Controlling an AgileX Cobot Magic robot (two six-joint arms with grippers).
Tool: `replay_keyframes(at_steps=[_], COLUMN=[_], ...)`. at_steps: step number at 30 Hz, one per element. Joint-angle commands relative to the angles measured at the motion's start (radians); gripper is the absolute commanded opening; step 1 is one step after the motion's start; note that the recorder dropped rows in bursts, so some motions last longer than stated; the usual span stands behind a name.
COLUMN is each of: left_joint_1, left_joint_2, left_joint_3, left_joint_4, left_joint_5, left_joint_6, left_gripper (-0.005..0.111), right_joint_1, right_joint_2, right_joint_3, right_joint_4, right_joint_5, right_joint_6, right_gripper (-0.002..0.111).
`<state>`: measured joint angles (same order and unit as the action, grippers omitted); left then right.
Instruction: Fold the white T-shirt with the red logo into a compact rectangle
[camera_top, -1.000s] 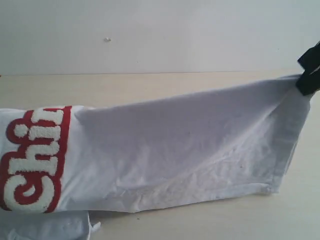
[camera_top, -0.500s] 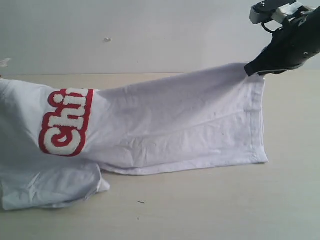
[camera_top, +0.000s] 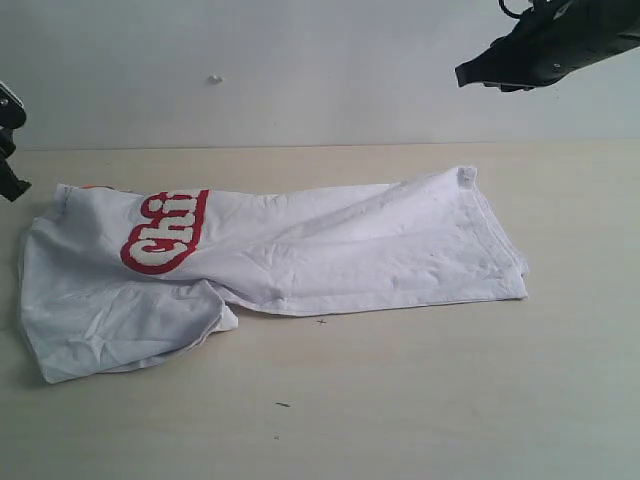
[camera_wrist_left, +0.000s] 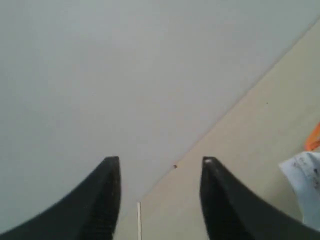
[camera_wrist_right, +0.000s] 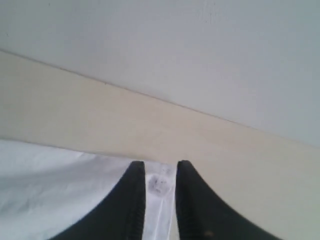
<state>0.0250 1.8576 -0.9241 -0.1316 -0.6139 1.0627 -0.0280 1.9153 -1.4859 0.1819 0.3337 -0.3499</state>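
Pale desk (camera_top: 420, 400): white T-shirt (camera_top: 360, 255) lies loose, crumpled, red logo (camera_top: 165, 236) showing. Left hand (camera_wrist_left: 161, 162) spread, empty. Right hand (camera_wrist_right: 160, 167) up high, slightly apart, empty.

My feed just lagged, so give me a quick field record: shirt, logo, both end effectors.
shirt: white T-shirt lies wrinkled and flat on the table, not yet a compact rectangle
logo: red logo faces up near the exterior view's left, partly under a fold
left end effector: open, empty, beside the shirt's left edge
right end effector: slightly open, empty, raised above the shirt's right end
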Motion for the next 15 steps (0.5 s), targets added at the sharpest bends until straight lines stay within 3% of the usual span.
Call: replay_keyframes(at_steps=[1,6,8,10,12,15], left_joint_1=[-0.069,-0.178,-0.185,-0.185,-0.185,-0.185], left_joint_2=[0.002,-0.009,-0.007,-0.007,0.0,0.033], left_joint_3=[0.002,-0.013,-0.075,-0.094,-0.089,-0.078], left_joint_4=[-0.092,-0.095,-0.101,-0.12,-0.12,-0.137], left_joint_5=[0.13,0.467,0.757,0.929,1.056,1.136], left_joint_6=[-0.111,-0.331,-0.368,-0.347,-0.32,-0.315], left_gripper=[0.0,0.0,0.0,0.0,0.0,0.0], right_joint_1=[0.0,0.0,0.0,0.0,0.0,0.0], right_joint_2=[0.019,0.106,0.166,0.203,0.243,0.279], right_joint_3=[-0.01,-0.01,-0.01,-0.008,-0.008,-0.006], right_joint_4=[-0.001,0.037,0.054,0.044,0.043,0.043], right_joint_5=[0.142,0.289,0.34,0.339,0.345,0.365], right_joint_6=[0.004,-0.015,-0.024,-0.03,-0.03,-0.032], right_gripper=[0.0,0.0,0.0,0.0,0.0,0.0])
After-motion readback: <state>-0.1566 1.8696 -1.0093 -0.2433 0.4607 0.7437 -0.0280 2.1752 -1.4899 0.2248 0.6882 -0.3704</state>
